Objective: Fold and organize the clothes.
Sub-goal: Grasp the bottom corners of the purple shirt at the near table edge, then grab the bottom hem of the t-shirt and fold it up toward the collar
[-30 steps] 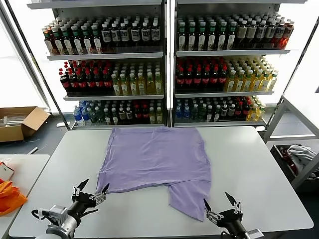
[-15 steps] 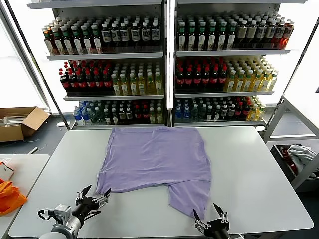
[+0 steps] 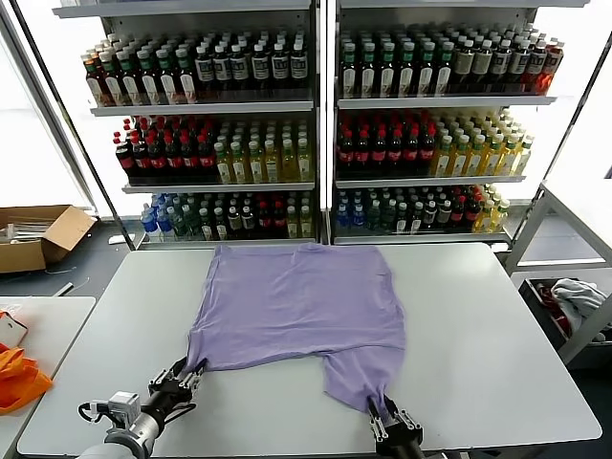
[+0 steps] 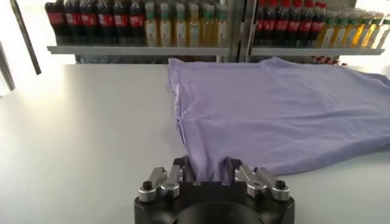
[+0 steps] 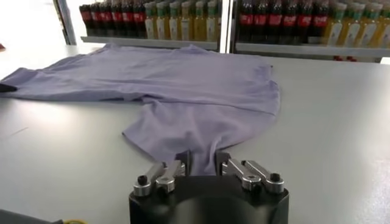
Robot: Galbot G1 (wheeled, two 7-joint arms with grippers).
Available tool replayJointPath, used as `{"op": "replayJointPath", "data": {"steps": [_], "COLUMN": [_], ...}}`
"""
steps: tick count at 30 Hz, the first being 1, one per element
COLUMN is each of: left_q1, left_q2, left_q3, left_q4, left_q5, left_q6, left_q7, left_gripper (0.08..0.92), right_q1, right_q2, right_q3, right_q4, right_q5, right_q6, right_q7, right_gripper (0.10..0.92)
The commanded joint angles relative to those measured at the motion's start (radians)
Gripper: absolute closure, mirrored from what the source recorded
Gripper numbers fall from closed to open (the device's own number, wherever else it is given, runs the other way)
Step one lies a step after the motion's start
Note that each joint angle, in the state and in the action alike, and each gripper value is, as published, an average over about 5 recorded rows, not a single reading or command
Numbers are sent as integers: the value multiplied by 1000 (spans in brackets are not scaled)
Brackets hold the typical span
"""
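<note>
The lavender T-shirt [image 3: 296, 301] lies spread flat on the pale table [image 3: 478, 325], with one narrower flap reaching toward the near edge. My left gripper [image 3: 184, 378] sits low at the shirt's near left corner. In the left wrist view that corner of the T-shirt [image 4: 274, 103] is bunched between the closed-in fingers of the left gripper [image 4: 207, 172]. My right gripper [image 3: 387, 413] is at the tip of the near flap. In the right wrist view the right gripper [image 5: 202, 163] is shut on the end of the T-shirt [image 5: 183, 85].
Tall shelves of bottles [image 3: 325, 134] stand behind the table's far edge. An orange cloth [image 3: 19, 378] lies on a side table at the left, with a cardboard box [image 3: 38, 234] on the floor beyond it. A bin with a white-and-grey cloth [image 3: 579, 296] stands at the right.
Both grippers have come down onto the shirt's near edge and closed from wide open onto the fabric. The shirt itself lies as before.
</note>
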Motion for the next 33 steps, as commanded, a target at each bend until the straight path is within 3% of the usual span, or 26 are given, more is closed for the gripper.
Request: {"op": "replayJointPath", "data": {"steps": [1, 6, 10, 25, 33], "left_q1": [2, 24, 61, 315, 431], "left_q2": [-9, -22, -35, -140, -135], "left_q3": [2, -4, -26, -134, -237], "left_q4": [6, -32, -97, -347, -420], "left_q5": [-7, -6, -2, 45, 93], "left_q6": [-17, -25, -24, 15, 40], "left_q7": [5, 4, 1, -2, 5], "left_gripper": [707, 851, 912, 915, 915], "right_q1": [3, -21, -80, -345, -370], "right_q2": [3, -15, -55, -152, -190], "right_q3": [-11, -2, 31, 129, 108], "right_q4": [-4, 36, 108, 267, 283], "right_q5": [-4, -10, 0, 105, 147], "right_q6": [20, 92, 135, 305, 390], "right_q7": [-1, -37, -60, -61, -65], "right_gripper": [897, 911, 911, 911, 911]}}
